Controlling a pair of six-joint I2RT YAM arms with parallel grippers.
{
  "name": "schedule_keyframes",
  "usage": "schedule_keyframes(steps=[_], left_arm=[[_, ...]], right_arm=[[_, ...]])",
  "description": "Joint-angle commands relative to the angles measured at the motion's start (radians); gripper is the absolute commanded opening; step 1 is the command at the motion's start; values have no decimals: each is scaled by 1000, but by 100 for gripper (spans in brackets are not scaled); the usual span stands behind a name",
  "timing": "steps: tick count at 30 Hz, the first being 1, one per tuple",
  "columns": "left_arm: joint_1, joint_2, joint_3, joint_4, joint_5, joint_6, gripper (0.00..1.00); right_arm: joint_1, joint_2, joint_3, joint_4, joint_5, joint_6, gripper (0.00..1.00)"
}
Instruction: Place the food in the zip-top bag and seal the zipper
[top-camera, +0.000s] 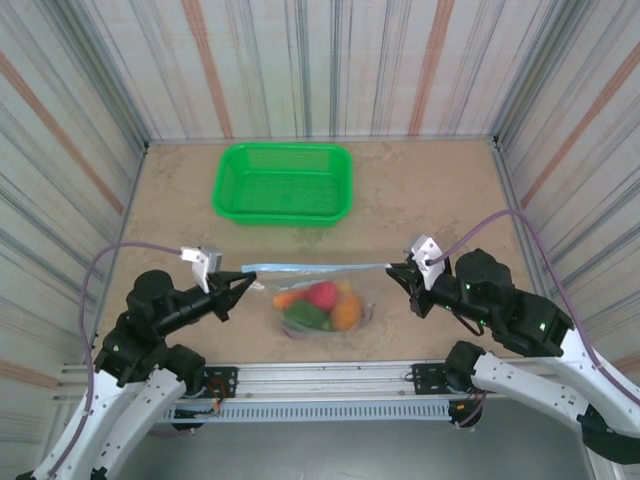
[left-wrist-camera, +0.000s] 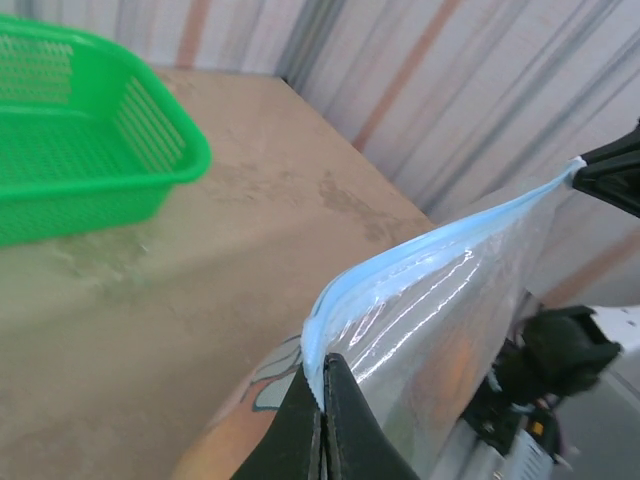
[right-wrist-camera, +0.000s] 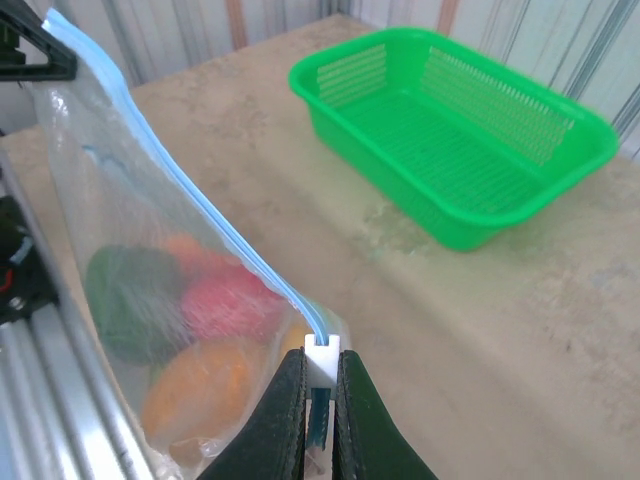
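One clear zip-top bag (top-camera: 352, 305), blue zipper (top-camera: 315, 267) taut, holding at least four food pieces (top-camera: 322, 294). One green basket (top-camera: 283, 180). The left gripper (top-camera: 249, 282) and right gripper (top-camera: 393, 268) each pinch a zipper end.

1. Zip-top bag (top-camera: 366, 283): one, clear, carrying one light-blue zipper (top-camera: 315, 266) along its far edge.
2. Toy food pieces in the bag: four countable, namely left orange piece (top-camera: 285, 298), right orange piece (top-camera: 346, 312), red piece (top-camera: 322, 294) and green piece (top-camera: 307, 316); further pieces cannot be told.
3. Green mesh basket (top-camera: 283, 182): one, far side.
4. Grippers: two, left gripper (top-camera: 241, 286) and right gripper (top-camera: 396, 270).
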Motion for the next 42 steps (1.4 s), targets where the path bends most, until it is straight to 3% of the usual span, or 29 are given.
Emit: schedule_keyframes(steps=[1,4,8,10,12,16,19,22,23,26,29,32,33,34,39,42], left_arm=[[-42,-13,26,-97,-20,-109,0],[-73,56,33,-118,-156,-127,0],[-72,302,80,-124,-379,-152,0],[-56,461,111,-66,-452,-150,0],[-20,634,144,25,-473,-145,0],[52,1007,251,174,-461,-151,0],[62,1244,360,178,-445,-137,0],[62,1369,440,114,-438,-128,9],[63,1374,434,122,-438,-120,14],[78,1327,389,162,-448,-114,46],[91,1249,367,170,-453,-96,58],[91,1146,381,106,-475,-54,67],[92,1091,378,83,-480,-41,75],[93,1027,369,58,-481,-24,98],[90,615,185,151,-473,64,99],[90,441,114,150,-681,100,99]], right_arm=[[4,-19,32,-126,42,103,0],[4,30,25,-114,107,110,3],[-29,218,12,-49,257,76,2],[-110,317,-2,31,294,70,0],[-237,403,-16,137,255,80,1],[-472,621,-45,374,179,165,21],[-515,803,0,426,168,164,40],[-506,833,38,413,164,182,48],[-495,809,33,417,166,181,50],[-459,713,16,398,146,168,55],[-434,628,9,338,132,175,57],[-438,544,13,278,103,189,73],[-438,510,13,259,89,177,87],[-439,473,17,233,74,161,99],[-447,271,-36,211,111,87,99],[-448,91,-201,374,82,-14,99]])
